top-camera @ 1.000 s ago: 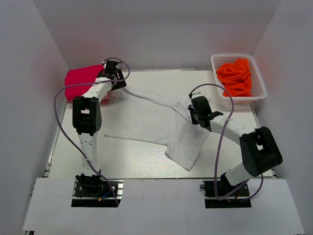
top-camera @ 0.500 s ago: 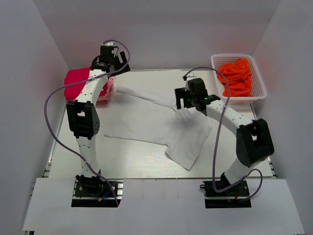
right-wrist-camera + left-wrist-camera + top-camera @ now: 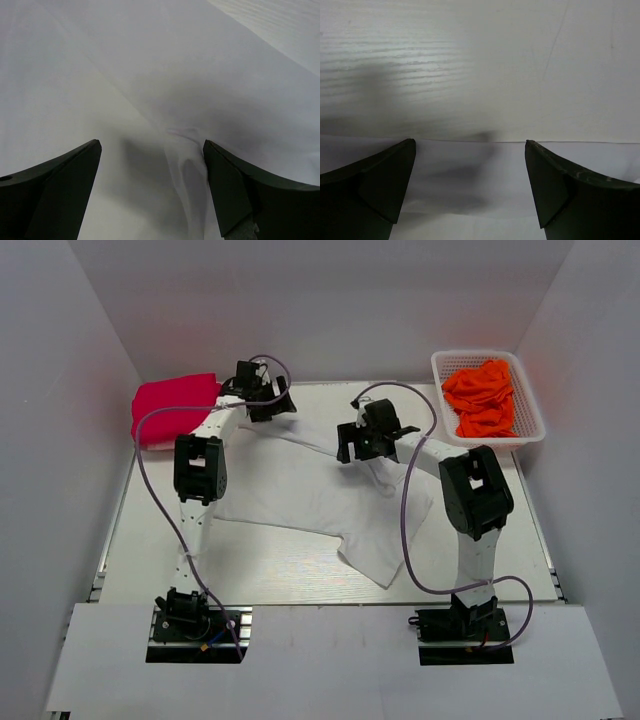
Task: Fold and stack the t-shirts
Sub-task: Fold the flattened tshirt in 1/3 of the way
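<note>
At the far left corner of the surface point(image 3: 260, 560) lies a crimson-pink t-shirt point(image 3: 172, 405), folded into a thick block. Just to its right the left claw point(image 3: 270, 405) hangs with its fingers wide apart and nothing between them. In its wrist view the left claw point(image 3: 470, 145) sits over the straight edge of the white t-shirt point(image 3: 470, 190), with bare surface beyond.

The white t-shirt point(image 3: 300, 490) is spread mostly flat across the middle, one sleeve stretched toward the left claw and a corner pointing at the near edge. The right claw point(image 3: 356, 448) hovers over its far right part, fingers apart and gripping nothing. From its wrist, a small raised pucker of cloth point(image 3: 187, 150) shows between the open fingers.

At the far right corner, a white lattice basket point(image 3: 478, 353) holds crumpled bright orange t-shirts point(image 3: 482, 395).
</note>
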### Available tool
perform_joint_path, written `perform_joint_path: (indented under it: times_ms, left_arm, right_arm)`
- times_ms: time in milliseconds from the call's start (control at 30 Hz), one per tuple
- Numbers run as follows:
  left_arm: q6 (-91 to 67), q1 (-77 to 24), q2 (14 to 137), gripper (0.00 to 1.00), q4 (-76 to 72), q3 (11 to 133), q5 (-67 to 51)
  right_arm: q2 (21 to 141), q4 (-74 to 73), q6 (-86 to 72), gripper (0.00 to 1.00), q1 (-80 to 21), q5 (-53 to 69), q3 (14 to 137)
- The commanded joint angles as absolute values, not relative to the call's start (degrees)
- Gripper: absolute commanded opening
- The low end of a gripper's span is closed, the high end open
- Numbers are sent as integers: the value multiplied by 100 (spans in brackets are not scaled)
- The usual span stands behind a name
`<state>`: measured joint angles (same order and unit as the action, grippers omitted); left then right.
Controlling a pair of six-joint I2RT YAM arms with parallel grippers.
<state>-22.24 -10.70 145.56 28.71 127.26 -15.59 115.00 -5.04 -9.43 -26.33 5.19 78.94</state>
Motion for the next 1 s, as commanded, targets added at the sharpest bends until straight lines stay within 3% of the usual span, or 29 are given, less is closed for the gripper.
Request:
perform_joint_path:
  times_ms: [0,167,300,500,767,967]
  left_arm:
    - [-2136,-1116,14046,100,3137,12580,-1425]
    - [-2074,-1116,13360,100,3233,11340,-643]
    - [-2179,-1063,13289,100,3840,11285,-387]
    - [-2232,-1063,12947,100,3972,11161,-9]
    - [-2232,-1116,12165,100,3684,10601,-43]
    - [-2285,-1116,12015,100,3411,9854,-62]
  right_arm:
    - [11391,-167,-756,87,-2715,1378,7963]
    - [10917,-307,-746,83,-2900,2381,7445]
    - [10530,-299,-905,81,-2997,2575,6944]
    - [10064,-360,-1010,83,-2953,2022,6846]
    - [10037,-1493,-2328,87,-2664,-428,7383]
    - [10484,-1819,-2795,87,-2356,-80,7295]
